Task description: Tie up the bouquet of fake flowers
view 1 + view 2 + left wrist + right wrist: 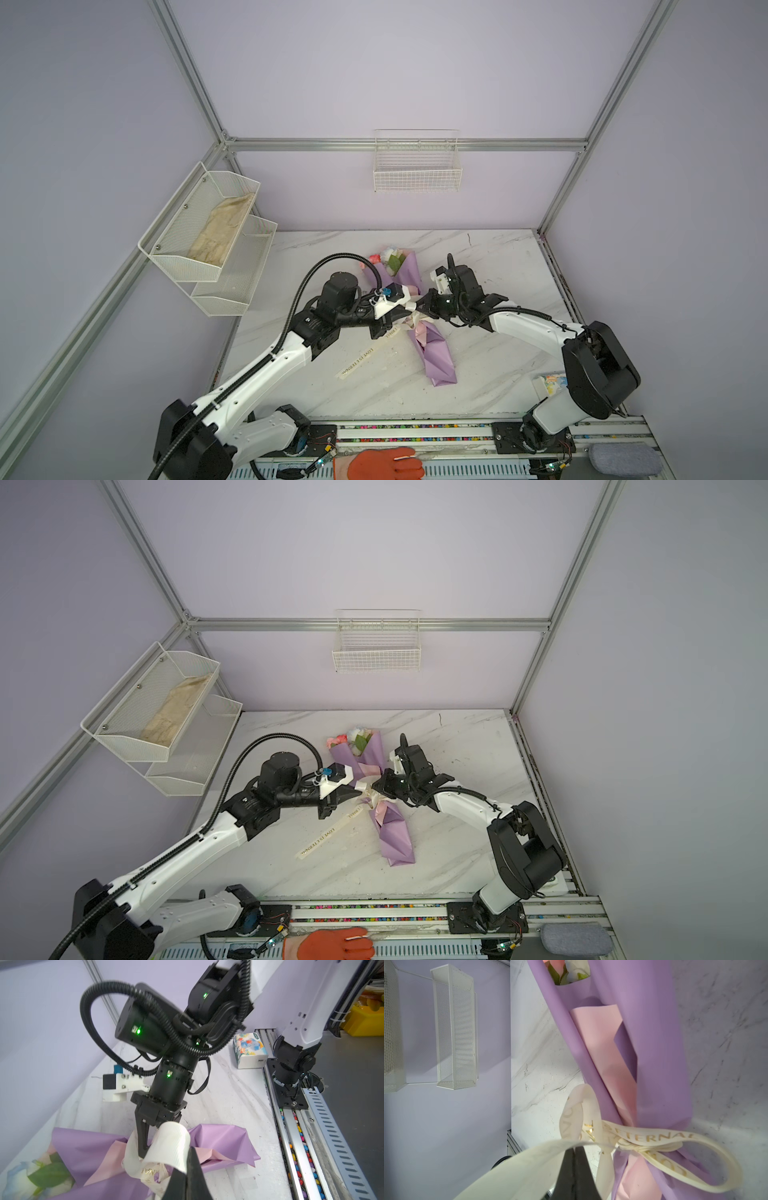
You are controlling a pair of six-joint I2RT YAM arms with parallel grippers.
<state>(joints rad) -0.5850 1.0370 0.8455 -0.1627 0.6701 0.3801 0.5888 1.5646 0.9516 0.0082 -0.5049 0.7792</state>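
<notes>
Since left gripper (190, 1159) and right gripper (574, 1153) each clamp ribbon (654, 1136) loop, uneven pull may slip loop free, loosen knot (635, 1148) between grippers, drag bouquet (436, 357).

fwiw the bouquet (654, 1064) is wrapped in smooth matt paper, the ribbon (654, 1136) looks like ribbed cloth with shiny gold print, and the table (478, 374) is smooth marble-look stuff, kinda scuffed.

Lilac walls (415, 62), marble tabletop (498, 365), wire baskets (417, 176)
</notes>
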